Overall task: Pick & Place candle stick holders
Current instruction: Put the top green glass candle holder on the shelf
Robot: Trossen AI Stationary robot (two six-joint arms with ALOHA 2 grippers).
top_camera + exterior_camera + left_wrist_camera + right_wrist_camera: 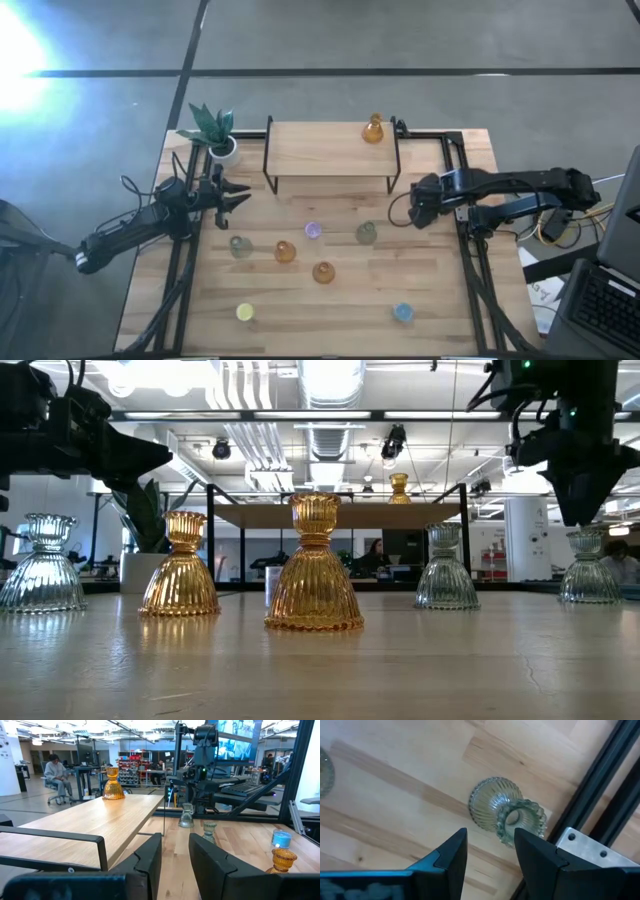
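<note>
**Two claws waiting at the bench's sides, holders spread across the middle**

We see the left claw (pixel 240 195) near the bench's (pixel 440 310) left edge, just in front of the potted plant (pixel 214 130); its fingers stand narrowly parted and hold nothing. The right claw (pixel 415 210) hovers near the right edge, beside the right end of the raised shelf (pixel 320 150), fingers parted and empty, looking down on a grey-green holder (pixel 502 812) close to the black frame rail (pixel 605 780).

One amber holder (pixel 373 130) stands on the shelf near its right end. On the bench, a grey-green holder (pixel 240 246), two amber holders (pixel 285 251) (pixel 323 272), a purple one (pixel 313 231) and another grey-green one (pixel 366 233) cluster mid-bench, apart from each other. A yellow holder (pixel 245 313) and a blue holder (pixel 403 313) sit near the front edge, well apart, with open wood between them.
</note>
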